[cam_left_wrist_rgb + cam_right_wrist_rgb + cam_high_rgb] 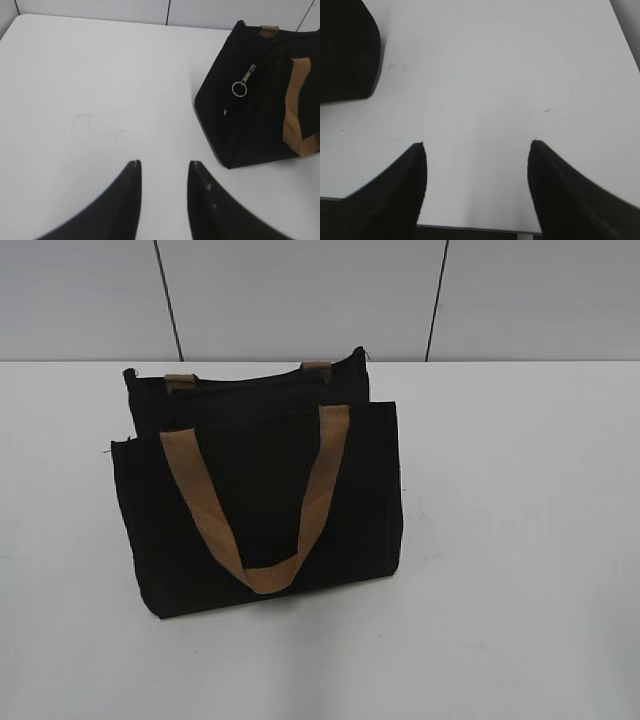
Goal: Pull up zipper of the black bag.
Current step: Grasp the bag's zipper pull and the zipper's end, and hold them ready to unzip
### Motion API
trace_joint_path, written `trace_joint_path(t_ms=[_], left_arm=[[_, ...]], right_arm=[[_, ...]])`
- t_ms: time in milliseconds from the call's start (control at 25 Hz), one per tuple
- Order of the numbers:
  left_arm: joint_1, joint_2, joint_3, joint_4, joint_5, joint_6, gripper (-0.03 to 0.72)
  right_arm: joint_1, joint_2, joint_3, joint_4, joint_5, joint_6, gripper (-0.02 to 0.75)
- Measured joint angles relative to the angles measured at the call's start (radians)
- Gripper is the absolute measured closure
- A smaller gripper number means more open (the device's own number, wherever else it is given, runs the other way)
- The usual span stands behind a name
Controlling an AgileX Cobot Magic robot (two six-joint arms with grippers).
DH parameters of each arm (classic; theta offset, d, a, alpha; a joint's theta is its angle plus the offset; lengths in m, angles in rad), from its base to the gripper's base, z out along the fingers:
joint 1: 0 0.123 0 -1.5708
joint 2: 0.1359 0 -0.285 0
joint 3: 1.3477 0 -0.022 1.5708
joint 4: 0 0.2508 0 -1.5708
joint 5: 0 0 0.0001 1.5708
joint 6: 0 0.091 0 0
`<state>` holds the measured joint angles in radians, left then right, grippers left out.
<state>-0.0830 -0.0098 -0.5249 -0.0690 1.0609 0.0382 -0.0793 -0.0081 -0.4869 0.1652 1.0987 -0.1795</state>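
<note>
Nothing of the job was done at that moment, as far as I could judge. The boxy black fabric bag with its tan webbing handles stood upright on the plain white table, and neither of my pincers touched it.

My left pincer hung over bare table well to the left of the bag, its two dark fingers a little apart and pinching nothing. My right pincer was spread wider, also gripping nothing, over bare table to the right of the bag, with only a black corner of the bag showing in its wrist view.

The small silvery metal zipper pull, with a ring dangling from it, lay against the bag's narrow left end panel, just below the top edge. From there I could not tell how much of the zip along the top was closed.

By my reckoning everything was left: reaching the bag, pinching the pull, steadying the fabric and drawing the pull along the top.
</note>
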Motion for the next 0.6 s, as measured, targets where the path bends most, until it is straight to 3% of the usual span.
trace_joint_path(t_ms=[600], left_arm=[[0.0,0.0,0.0,0.0,0.0,0.0,0.449]], right_arm=[[0.0,0.0,0.0,0.0,0.0,0.0,0.246]])
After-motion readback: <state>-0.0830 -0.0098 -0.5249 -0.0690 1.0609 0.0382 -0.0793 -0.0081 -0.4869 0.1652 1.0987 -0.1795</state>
